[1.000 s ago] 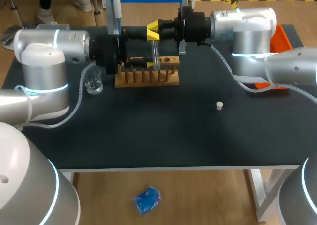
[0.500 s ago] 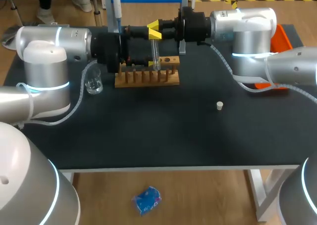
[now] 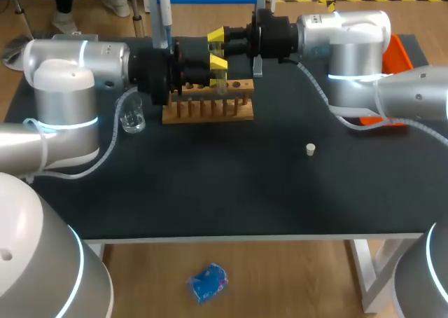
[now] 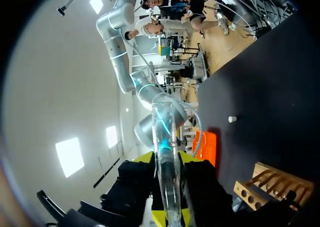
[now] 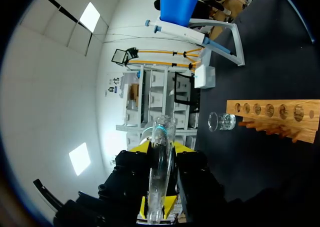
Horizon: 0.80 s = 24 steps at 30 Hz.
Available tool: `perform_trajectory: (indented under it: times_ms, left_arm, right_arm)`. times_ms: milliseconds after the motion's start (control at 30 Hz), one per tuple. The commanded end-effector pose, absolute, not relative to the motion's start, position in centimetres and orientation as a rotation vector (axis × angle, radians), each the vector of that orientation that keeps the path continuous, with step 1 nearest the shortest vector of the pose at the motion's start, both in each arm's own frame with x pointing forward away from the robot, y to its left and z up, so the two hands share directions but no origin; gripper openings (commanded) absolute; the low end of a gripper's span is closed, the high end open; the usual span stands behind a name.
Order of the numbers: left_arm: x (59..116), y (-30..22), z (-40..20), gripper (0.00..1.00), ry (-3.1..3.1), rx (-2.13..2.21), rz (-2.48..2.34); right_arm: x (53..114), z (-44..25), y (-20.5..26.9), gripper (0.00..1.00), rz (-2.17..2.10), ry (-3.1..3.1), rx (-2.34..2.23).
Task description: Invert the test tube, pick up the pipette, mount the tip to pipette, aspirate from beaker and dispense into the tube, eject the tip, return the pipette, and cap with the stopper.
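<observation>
The clear glass test tube [image 4: 164, 132] is caught between the two arms, which meet head-on over the wooden peg rack [image 3: 208, 109]. The right pincer [image 3: 215, 36] is clamped on the tube, a yellow tip on either side. The left pincer [image 3: 218, 64] is closing on it too, just beside the right one. The small glass beaker [image 3: 131, 116] stands back beside the left arm, and the little white stopper [image 3: 310, 148] lies well apart from both pincers

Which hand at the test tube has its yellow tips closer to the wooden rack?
The left hand: its tips sit nearer the wooden rack; the right hand has its tips farther off.
</observation>
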<state>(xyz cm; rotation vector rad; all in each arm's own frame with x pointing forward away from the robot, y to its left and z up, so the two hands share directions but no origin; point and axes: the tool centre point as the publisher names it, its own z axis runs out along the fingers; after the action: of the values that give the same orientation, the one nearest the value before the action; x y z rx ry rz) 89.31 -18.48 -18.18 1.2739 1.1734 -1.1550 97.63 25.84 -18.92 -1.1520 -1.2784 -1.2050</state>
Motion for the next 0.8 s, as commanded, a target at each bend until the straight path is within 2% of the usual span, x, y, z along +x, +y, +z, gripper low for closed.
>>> perform_trajectory:
  times_ms: [33, 300, 333, 367, 800]
  left_arm:
    - [89.36, -18.44, -17.96, 0.0, 1.164, 1.277, -1.159]
    - [89.28, -18.32, -18.13, 0.0, 1.162, 1.275, -1.161]
    - [89.28, -18.31, -18.13, 0.0, 1.161, 1.276, -1.162]
    - [89.28, -18.31, -18.14, 0.0, 1.161, 1.276, -1.162]
    - [89.37, -18.18, -18.2, 0.0, 1.163, 1.277, -1.169]
  right_arm:
    - [97.68, -19.15, 25.75, 0.0, -1.204, -1.283, -1.153]
    - [97.68, -19.15, 25.75, 0.0, -1.204, -1.283, -1.153]
    - [97.68, -19.15, 25.75, 0.24, -1.204, -1.283, -1.153]
    - [97.68, -19.15, 25.75, 1.0, -1.204, -1.283, -1.153]
    - [97.68, -19.15, 25.75, 1.0, -1.204, -1.283, -1.153]
